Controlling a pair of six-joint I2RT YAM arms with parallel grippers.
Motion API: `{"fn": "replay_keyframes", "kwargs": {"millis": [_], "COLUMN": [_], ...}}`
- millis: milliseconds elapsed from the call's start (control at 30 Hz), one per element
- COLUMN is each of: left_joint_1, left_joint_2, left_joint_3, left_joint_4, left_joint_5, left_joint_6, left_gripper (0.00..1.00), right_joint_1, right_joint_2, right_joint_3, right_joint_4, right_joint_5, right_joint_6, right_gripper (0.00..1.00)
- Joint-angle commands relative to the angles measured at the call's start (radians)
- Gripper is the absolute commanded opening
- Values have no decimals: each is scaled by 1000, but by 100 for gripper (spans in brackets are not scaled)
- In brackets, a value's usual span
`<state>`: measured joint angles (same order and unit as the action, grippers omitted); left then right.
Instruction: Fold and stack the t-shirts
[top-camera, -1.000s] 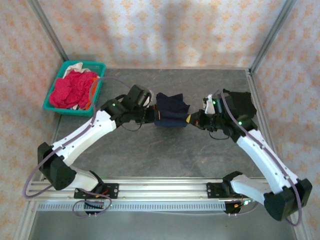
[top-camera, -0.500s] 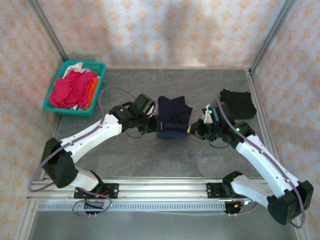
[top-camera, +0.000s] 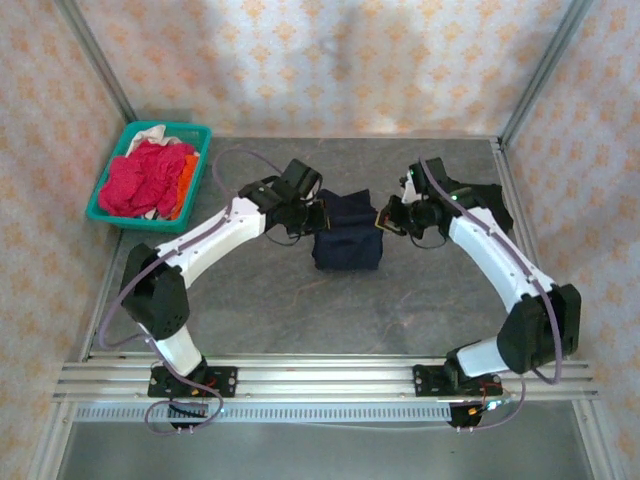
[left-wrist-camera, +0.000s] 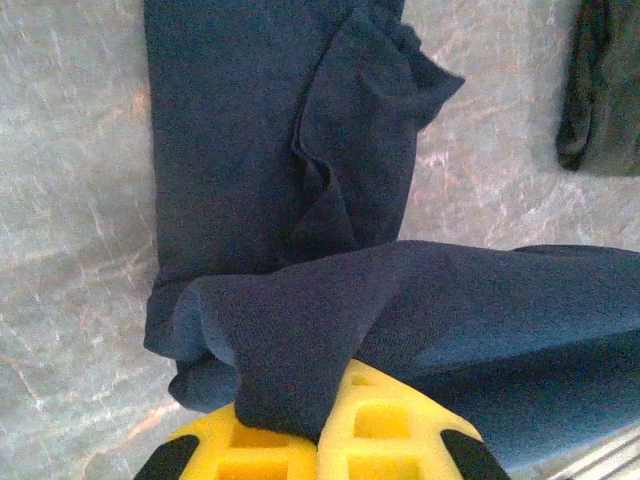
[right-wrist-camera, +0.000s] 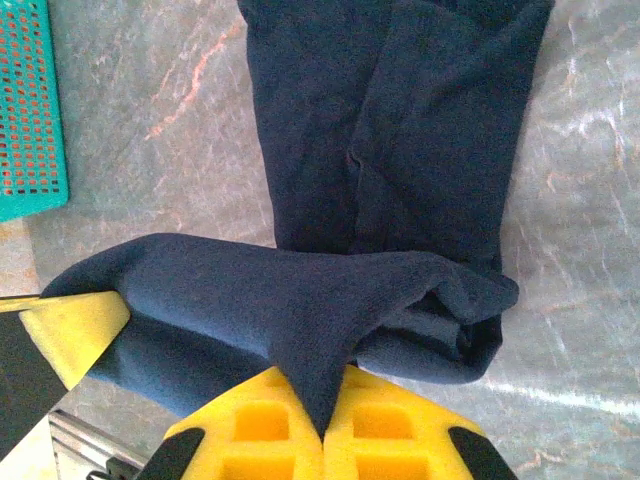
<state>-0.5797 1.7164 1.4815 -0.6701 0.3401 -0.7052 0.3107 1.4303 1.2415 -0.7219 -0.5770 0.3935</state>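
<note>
Left pincer (left-wrist-camera: 320, 435) and right pincer (right-wrist-camera: 325, 425) each clamped tight on a lifted edge of the navy t-shirt (top-camera: 347, 242), part-folded mid bench (top-camera: 300, 310), black t-shirt (left-wrist-camera: 605, 90) to its right, teal basket (top-camera: 130, 221) far left.

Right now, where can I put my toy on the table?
The bare table in front of the navy shirt, between both arms, is widest. Another strip lies behind it by the back wall. Crowded: the teal basket corner and the black shirt corner.
</note>
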Motion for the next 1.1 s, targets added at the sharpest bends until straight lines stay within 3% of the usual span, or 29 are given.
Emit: {"fn": "replay_keyframes", "kwargs": {"millis": [0, 300, 600, 667, 733, 867, 933, 1067], "left_joint_1": [42, 92, 148, 159, 168, 176, 177, 176], "left_joint_2": [41, 204, 427, 488, 550, 617, 629, 571], "left_joint_3": [55, 250, 487, 554, 631, 723, 760, 728], "left_joint_4": [-80, -94, -105, -120, -141, -152, -165, -134], "left_joint_5": [-56, -23, -6, -7, 0, 13, 23, 18], "left_joint_6": [41, 78, 108, 107, 108, 99, 100, 106], "left_gripper": [0, 0, 0, 8, 25, 51, 68, 95], "right_joint_1": [-39, -69, -82, -86, -88, -88, -88, -88], "right_joint_2": [63, 265, 455, 512, 575, 617, 607, 530], "right_joint_3": [73, 229, 347, 378, 433, 483, 496, 434], "right_joint_4": [30, 111, 232, 269, 266, 307, 311, 374], "right_joint_5": [12, -17, 35, 38, 49, 96, 122, 135], "right_joint_6": [-48, -42, -44, -39, -30, -15, -7, 4], "right_gripper": [0, 0, 0, 2, 9, 33, 50, 64]}}
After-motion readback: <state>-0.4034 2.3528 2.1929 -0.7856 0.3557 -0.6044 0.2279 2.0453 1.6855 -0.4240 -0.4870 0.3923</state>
